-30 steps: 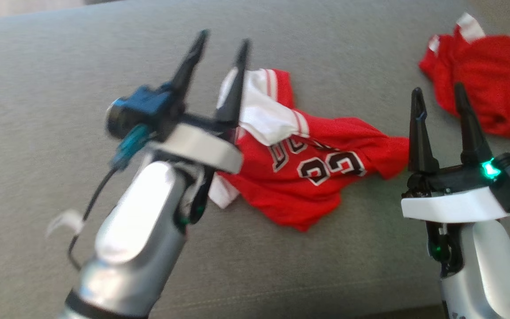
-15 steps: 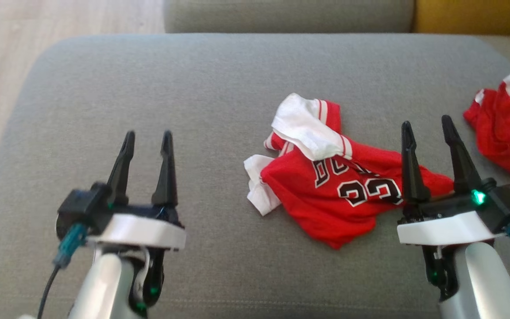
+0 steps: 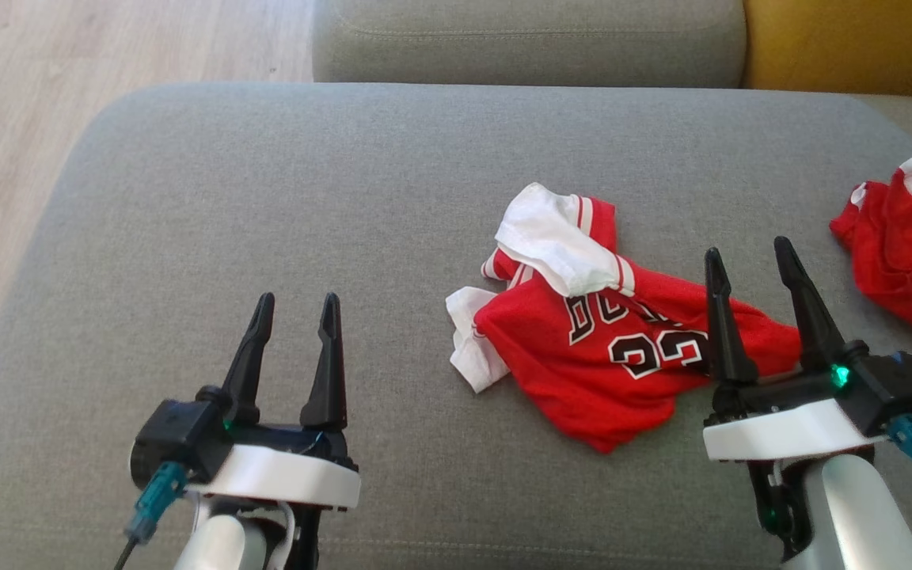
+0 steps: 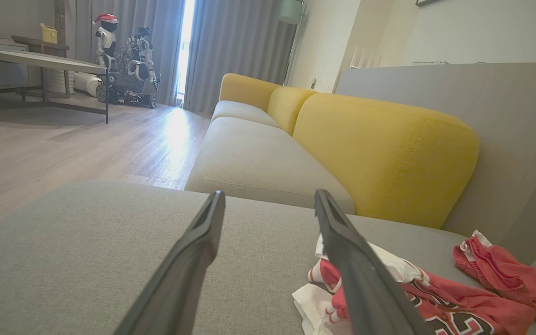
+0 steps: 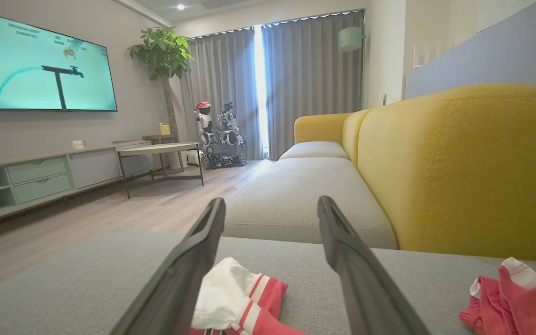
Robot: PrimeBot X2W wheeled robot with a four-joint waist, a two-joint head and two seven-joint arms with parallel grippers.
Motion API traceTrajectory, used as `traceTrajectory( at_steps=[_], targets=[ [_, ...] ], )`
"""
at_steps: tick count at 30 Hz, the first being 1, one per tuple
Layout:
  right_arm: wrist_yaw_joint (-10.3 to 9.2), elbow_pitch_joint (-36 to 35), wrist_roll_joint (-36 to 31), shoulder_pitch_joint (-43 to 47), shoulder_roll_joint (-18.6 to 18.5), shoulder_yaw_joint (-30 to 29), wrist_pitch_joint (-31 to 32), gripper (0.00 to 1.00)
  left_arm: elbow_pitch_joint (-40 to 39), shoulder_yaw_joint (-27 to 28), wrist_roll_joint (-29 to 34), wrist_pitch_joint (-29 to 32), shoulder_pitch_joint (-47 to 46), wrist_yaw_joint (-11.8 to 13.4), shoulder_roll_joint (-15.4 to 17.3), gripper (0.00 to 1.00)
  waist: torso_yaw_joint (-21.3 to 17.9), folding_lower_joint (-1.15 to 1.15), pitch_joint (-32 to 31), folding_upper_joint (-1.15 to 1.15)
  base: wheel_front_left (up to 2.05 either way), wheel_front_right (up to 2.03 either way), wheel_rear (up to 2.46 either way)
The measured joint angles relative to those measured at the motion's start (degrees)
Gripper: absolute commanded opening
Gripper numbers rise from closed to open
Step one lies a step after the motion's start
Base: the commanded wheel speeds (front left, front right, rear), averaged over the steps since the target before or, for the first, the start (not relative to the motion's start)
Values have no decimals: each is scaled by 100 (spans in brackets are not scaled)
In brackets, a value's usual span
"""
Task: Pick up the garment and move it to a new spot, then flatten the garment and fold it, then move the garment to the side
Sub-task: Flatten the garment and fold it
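While both hands hang over the near edge of the grey cushion [image 3: 266, 198], nothing is gripped. Left hand [image 3: 298, 299]: fingers spread wide, empty, over the cushion's near-left part. Right hand [image 3: 747, 247]: also wide and empty, over the cushion's near-right part. In head view its fingers cross the garment [image 3: 598, 356] at its right edge; contact or hover, can't tell.

Garment is a red jersey with white sleeves, lying right of the cushion's centre. It's bunched, with one white sleeve flipped over the top. Not flat, not folded.

Second red piece [image 3: 911, 269] sits at the cushion's right edge, apart from the garment. Past the cushion's far edge: another grey seat [image 3: 527, 39] and a yellow backrest [image 3: 852, 39].

Progress, my read: early. Can't say from this whether the relocate step is done. Left to do: flatten, fold, shift aside. Right hand looks best placed for the next grab.
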Motion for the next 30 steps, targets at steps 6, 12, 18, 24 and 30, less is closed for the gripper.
traceTrajectory(
  at_steps=[6, 12, 18, 24, 30],
  targets=[
    [0, 14, 0, -1, 0, 9, 1, 100, -58, 7, 2, 0, -5, 52, 1, 100, -54, 0, 34, 0, 0, 0, 0],
    [0, 172, -81, -7, -1, 178, 190, 100, -71, -2, 2, 0, -13, 76, 1, 100, -53, 0, 109, 0, 0, 0, 0],
    [0, 552, -308, -321, -215, 906, 547, 100, -70, -167, 0, 0, -55, 94, 1, 100, 39, 0, 292, 0, 0, 0, 0],
    [0, 1198, -363, -1020, -754, 1348, 760, 100, -68, -282, -75, 0, -318, 144, 1, 100, 251, 0, 524, 0, 0, 0, 0],
    [0, 1785, -415, -1495, -1061, 1708, 788, 100, -68, -394, -178, 0, -377, 194, -1, 100, 543, 0, 712, 0, 0, 0, 0]
  ],
)
